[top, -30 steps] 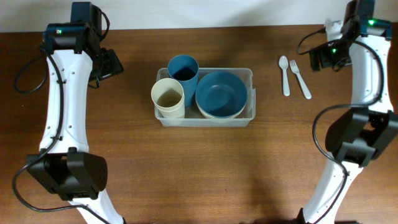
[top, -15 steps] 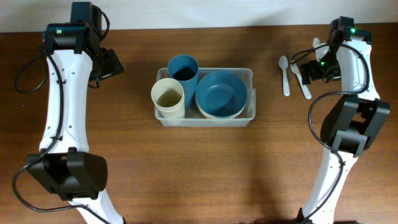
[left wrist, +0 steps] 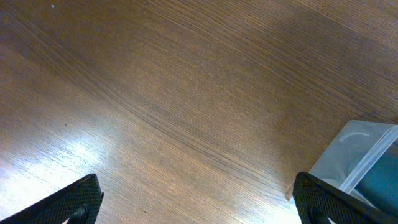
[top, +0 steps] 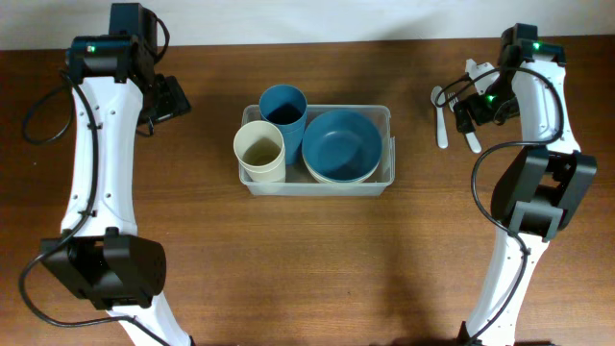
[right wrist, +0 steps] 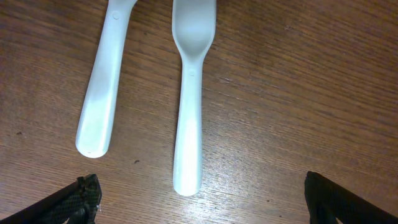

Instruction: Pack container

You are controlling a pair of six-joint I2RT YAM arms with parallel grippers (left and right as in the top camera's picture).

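Two grippers, one container, assorted tableware, on a brown wooden table (top: pixel 317 259).

Item 1: container (top: pixel 317 189). Clear plastic, rectangular, rounded corners. Sits at centre of the overhead frame, slightly above the middle. Contents: a blue cup (top: pixel 282 106) at its upper left corner, a cream cup (top: pixel 259 149) at its left end just below the blue one, and a blue bowl (top: pixel 341 144) filling the right part, nested in a cream bowl (top: pixel 336 179) whose rim alone shows.

Item 2: left gripper (top: pixel 173 96). Fingers spread wide, holding nothing. Upper left of the overhead frame, well apart from the container, which lies to its lower right. In the left wrist view one container corner (left wrist: pixel 357 155) shows at the right edge.

Item 3: right gripper (top: pixel 471 104). Fingers spread wide, nothing between them. Upper right of the overhead frame, well apart from the container, which lies to its lower left. Positioned over a white fork (top: pixel 473 142), with a white spoon (top: pixel 440 120) just beside it on the left; both lie flat on the table, apart.
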